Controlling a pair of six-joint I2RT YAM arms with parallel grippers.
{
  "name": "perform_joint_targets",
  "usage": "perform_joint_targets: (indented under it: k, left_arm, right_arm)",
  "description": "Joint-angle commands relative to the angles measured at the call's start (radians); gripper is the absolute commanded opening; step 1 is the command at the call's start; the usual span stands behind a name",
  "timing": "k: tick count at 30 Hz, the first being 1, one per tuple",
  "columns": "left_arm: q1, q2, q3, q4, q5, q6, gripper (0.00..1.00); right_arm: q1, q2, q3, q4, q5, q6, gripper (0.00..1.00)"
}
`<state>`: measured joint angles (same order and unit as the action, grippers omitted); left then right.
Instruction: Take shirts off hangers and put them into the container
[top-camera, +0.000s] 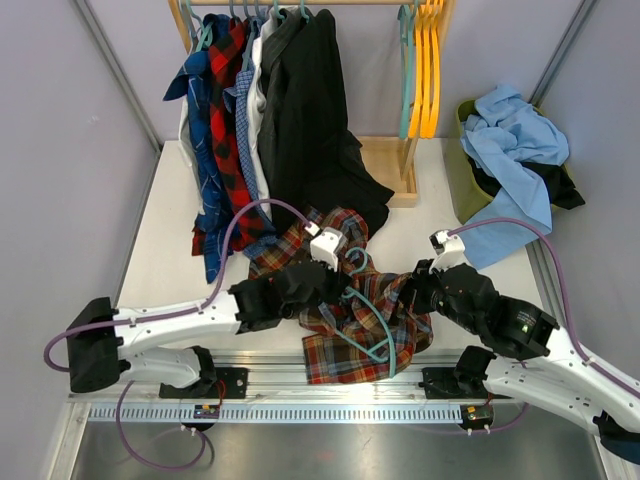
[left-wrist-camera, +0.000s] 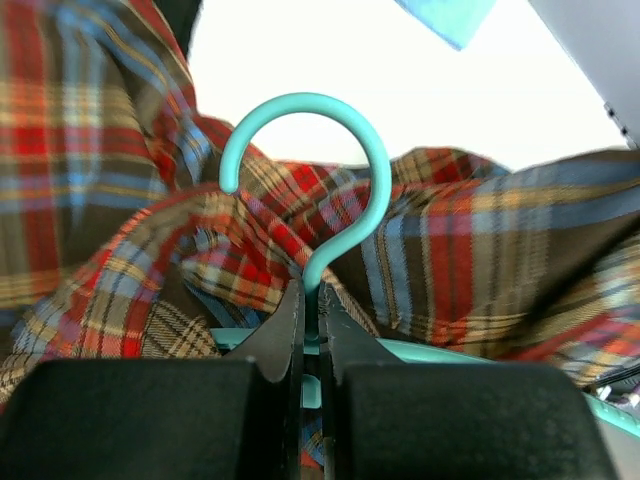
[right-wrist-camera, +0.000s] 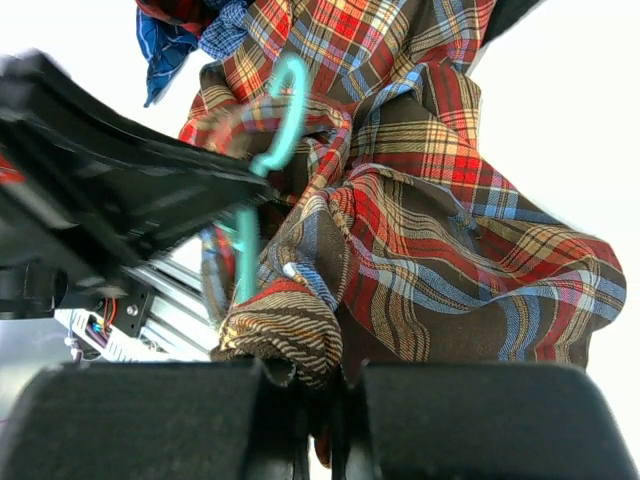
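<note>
Hanger (left-wrist-camera: 378, 170), teal, is clamped at its neck by the left gripper (left-wrist-camera: 311, 310); right gripper (right-wrist-camera: 325, 390) pinches the brown-red plaid shirt (right-wrist-camera: 430, 230), heaped near-centre on the table (top-camera: 160, 250) between both arms.

shirt (top-camera: 335, 352): brown-red plaid, blue and yellow lines. hanger (left-wrist-camera: 305, 102): teal. bin (top-camera: 461, 172): olive. cloth (top-camera: 515, 140) in it: light blue. spare hangers (top-camera: 430, 60): orange-yellow.

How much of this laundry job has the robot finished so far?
Early days. A light blue shirt and a dark shirt lie in the green bin. The left gripper pinches the neck of the teal hanger while the right gripper grips the brown-red plaid shirt. Several shirts hang on the rack.
</note>
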<state>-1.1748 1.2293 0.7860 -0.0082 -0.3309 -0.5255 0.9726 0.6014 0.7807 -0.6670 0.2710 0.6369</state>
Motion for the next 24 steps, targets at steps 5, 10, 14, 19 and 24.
perform_joint_targets:
  k: [5,10,14,19,24]
  left_arm:
    - [-0.005,-0.230,0.249,-0.163,-0.163,0.139,0.00]
    - [-0.005,-0.359,0.349,-0.223,-0.174,0.135,0.00]
    - [-0.003,-0.438,0.343,-0.178,-0.114,0.027,0.00]
    - [-0.003,-0.507,0.317,-0.121,-0.021,-0.151,0.00]
    - [-0.003,-0.599,0.340,-0.163,-0.025,-0.234,0.00]
  right_arm:
    - [0.006,-0.003,0.020,0.015,0.046,0.000,0.00]
    - [0.006,0.044,-0.023,0.075,0.014,0.017,0.00]
    - [0.008,0.185,-0.066,0.191,-0.061,0.018,0.00]
    - [0.009,0.365,-0.063,0.329,-0.113,0.012,0.00]
    - [0.020,0.477,-0.054,0.357,-0.076,0.012,0.00]
